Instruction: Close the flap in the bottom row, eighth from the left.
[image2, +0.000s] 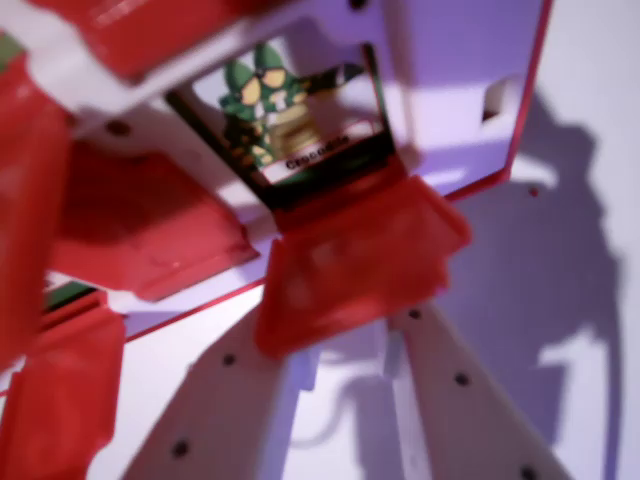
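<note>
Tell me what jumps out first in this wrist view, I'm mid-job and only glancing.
The open red flap at centre grabs the eye, hanging down just ahead of the white gripper, whose fingers reach up from the bottom edge. Right above it sits the uncovered crocodile card, a green cartoon on the white board. More red flaps crowd the wrist view's left; the picture is blurred.

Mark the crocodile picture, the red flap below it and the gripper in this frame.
crocodile picture (285, 110): wrist view, on the green figure.
red flap (360, 260): wrist view, middle of its translucent panel.
gripper (345, 345): wrist view, between the white fingertips under the flap.
</note>
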